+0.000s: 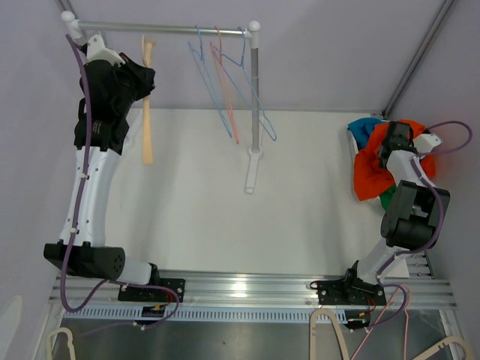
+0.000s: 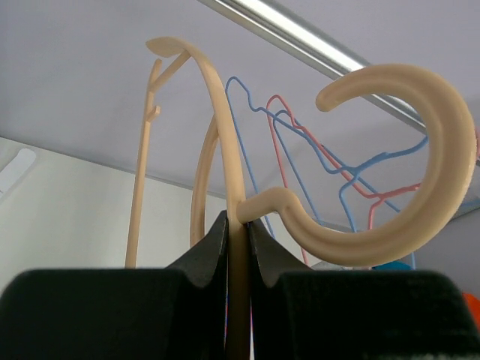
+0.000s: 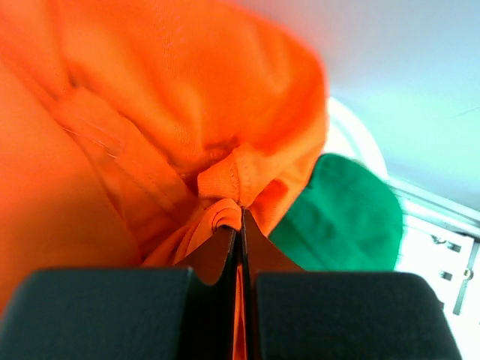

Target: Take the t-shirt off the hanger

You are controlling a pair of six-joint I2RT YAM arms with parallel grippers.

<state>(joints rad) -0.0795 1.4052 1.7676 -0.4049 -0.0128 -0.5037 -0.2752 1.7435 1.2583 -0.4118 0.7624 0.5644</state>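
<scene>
Orange t-shirt (image 1: 371,176) cloth lies heaped at the right edge of the white table (image 1: 300,165), on top of a green garment (image 1: 386,199) and beside a blue one (image 1: 364,127). It is well apart from the beige plastic hanger (image 1: 148,127), so the shirt looks to be already off it. The right gripper (image 3: 241,225) is closed tight on a bunched fold with a stitched hem. That pinch suits soft, limp knit fabric, which crumples under the jaws and would sag if lifted.

The left gripper (image 2: 238,225) is clamped on the hanger's thin curved shoulder just below its thick, smooth hook, with the jaws nearly touching around the plastic. It holds the bare hanger up by the metal rail (image 1: 172,28), probably to steady it or hang it there. Thin pink and blue wire hangers (image 1: 225,94) dangle from the same rail nearby
</scene>
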